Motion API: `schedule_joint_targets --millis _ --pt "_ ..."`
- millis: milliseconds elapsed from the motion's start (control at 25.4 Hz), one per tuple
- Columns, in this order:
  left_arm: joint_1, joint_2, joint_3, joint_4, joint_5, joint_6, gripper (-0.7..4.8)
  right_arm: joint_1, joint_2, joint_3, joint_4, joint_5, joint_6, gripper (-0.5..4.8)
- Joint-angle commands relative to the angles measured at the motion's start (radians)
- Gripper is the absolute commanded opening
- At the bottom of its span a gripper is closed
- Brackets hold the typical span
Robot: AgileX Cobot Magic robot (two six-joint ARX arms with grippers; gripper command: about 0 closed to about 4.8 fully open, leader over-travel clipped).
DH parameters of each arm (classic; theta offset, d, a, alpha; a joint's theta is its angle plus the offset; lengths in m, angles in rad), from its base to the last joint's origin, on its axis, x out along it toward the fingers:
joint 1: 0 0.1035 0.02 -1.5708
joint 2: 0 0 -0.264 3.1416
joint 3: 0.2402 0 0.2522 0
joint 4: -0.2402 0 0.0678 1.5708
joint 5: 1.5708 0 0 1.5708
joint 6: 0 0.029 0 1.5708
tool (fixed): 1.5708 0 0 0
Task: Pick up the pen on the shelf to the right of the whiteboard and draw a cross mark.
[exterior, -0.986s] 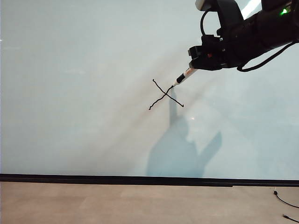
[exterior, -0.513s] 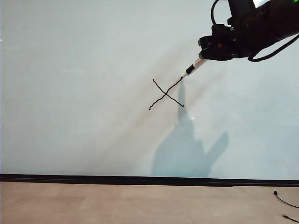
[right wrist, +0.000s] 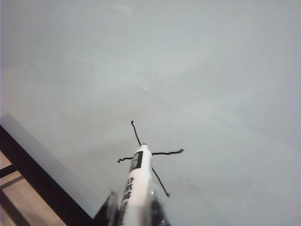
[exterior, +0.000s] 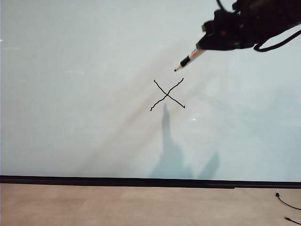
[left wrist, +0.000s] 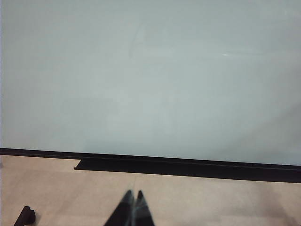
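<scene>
Exterior view shows the right gripper (exterior: 207, 44) clenched on the pen (exterior: 189, 60), tip clear of the cross mark (exterior: 167, 94) on the whiteboard (exterior: 70, 94); only its wrist view shows the left gripper (left wrist: 133, 200), jaws closed, empty, over the surface (left wrist: 225, 202).

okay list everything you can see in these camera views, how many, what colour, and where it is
whiteboard: one, pale grey-blue, fills most of the exterior view, black strip along its bottom edge.
cross mark: one, black, two wavy strokes, middle of the whiteboard.
pen: one, white with a black band and dark tip, tip just above and right of the cross mark.
table: one, light wood, below the whiteboard.
cable: one, black, lower right corner on the table.
right gripper: one, black, upper right, shut on the pen.
left gripper: one, black, low over the table, shut and empty.
</scene>
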Motion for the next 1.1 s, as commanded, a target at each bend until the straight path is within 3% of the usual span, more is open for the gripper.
schedule_joint_targets --millis 39,473,1104 --pt "0.000 0.000 0.003 0.006 0.004 0.004 -0.04 -0.006 -0.133 -0.090 -0.006 0.006 0.021 -0.08" --pt "0.000 0.000 0.003 0.006 0.003 0.004 -0.05 -0.006 -0.494 -0.387 -0.020 0.030 0.069 -0.08" --pt "0.000 0.000 0.003 0.006 0.004 0.004 -0.04 -0.007 -0.694 -0.554 -0.067 0.064 0.077 -0.08"
